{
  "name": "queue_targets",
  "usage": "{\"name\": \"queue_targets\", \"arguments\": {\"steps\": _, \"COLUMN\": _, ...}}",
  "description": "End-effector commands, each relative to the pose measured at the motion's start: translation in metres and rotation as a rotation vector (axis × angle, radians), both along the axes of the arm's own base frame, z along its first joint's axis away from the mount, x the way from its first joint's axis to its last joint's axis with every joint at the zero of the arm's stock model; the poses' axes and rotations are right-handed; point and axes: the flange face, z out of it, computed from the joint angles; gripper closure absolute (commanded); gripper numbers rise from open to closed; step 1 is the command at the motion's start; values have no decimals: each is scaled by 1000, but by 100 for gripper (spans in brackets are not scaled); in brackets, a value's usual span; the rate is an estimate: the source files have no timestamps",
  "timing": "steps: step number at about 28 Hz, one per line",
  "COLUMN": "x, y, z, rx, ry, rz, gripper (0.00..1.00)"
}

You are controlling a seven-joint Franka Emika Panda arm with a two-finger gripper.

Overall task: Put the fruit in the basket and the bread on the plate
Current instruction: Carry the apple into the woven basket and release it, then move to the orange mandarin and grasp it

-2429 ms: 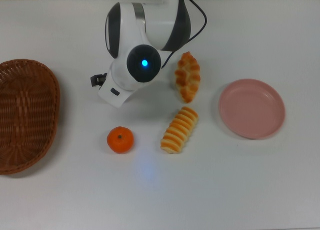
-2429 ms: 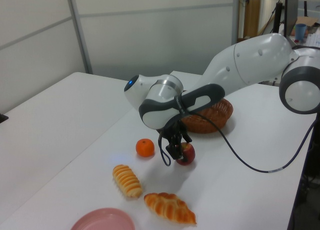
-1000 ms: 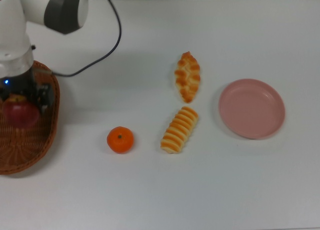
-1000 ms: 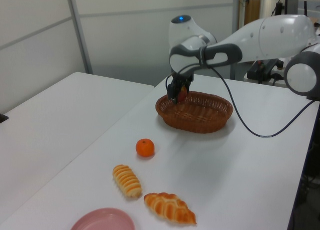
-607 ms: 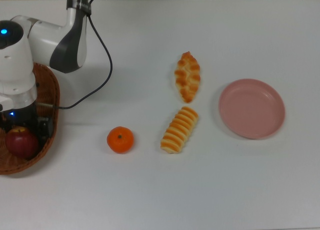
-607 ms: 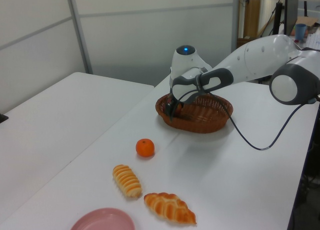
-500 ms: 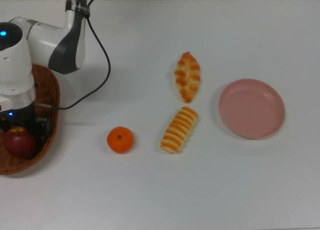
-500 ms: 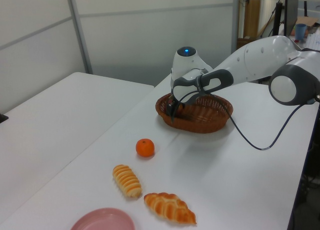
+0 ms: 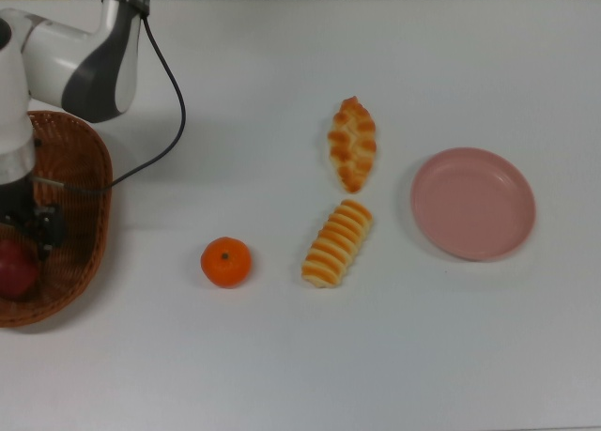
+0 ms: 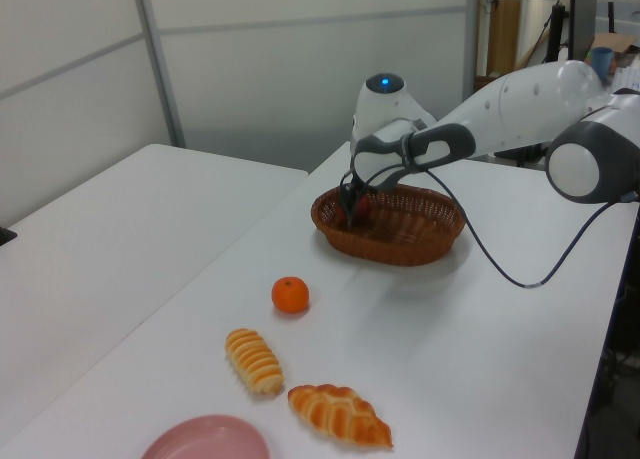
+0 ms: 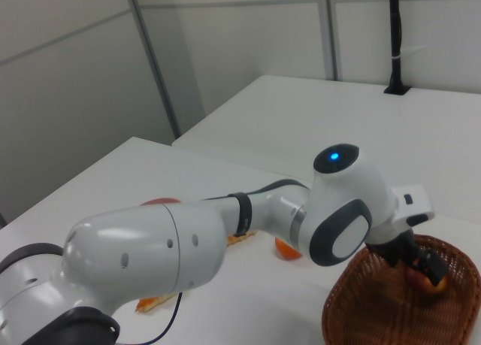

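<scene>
My gripper (image 9: 23,248) hangs inside the brown wicker basket (image 9: 99,196) at the top view's left edge, open at the dark red apple (image 9: 11,267). The left view shows the apple (image 10: 363,205) at the gripper (image 10: 354,213), about level with the basket's rim (image 10: 400,249). The orange tangerine (image 9: 226,262) lies on the table to the basket's right. Further right lie the braided loaf (image 9: 352,144) and, below it, the ribbed loaf (image 9: 337,243). The pink plate (image 9: 472,203) at the top view's right holds nothing.
The arm's white links (image 9: 80,60) and a black cable (image 9: 174,102) reach over the table's upper left in the top view. A grey partition wall (image 10: 300,69) stands behind the table in the left view.
Over the earlier frames the arm carried the apple from beside the loaves over to the basket and lowered it in. In the last half second the gripper rose slightly and shifted toward the top view's left.
</scene>
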Motion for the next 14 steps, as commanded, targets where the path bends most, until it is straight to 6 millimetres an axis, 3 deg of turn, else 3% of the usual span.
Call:
{"name": "queue_targets", "arguments": {"steps": 1, "x": -5, "y": 21, "z": 36, "rx": 46, "ry": -34, "rz": 2, "gripper": 0}}
{"name": "queue_targets", "arguments": {"steps": 6, "x": -2, "y": 67, "z": 56, "rx": 95, "ry": 16, "rz": 39, "gripper": 0}}
{"name": "queue_targets", "arguments": {"steps": 7, "x": 0, "y": 89, "z": 60, "rx": 108, "ry": 35, "rz": 62, "gripper": 0}}
{"name": "queue_targets", "arguments": {"steps": 10, "x": 3, "y": 123, "z": 59, "rx": 115, "ry": 78, "rz": 105, "gripper": 0}}
{"name": "queue_targets", "arguments": {"steps": 11, "x": 4, "y": 148, "z": 55, "rx": 119, "ry": 108, "rz": 135, "gripper": 0}}
{"name": "queue_targets", "arguments": {"steps": 14, "x": 5, "y": 185, "z": 52, "rx": 120, "ry": 149, "rz": 179, "gripper": 0}}
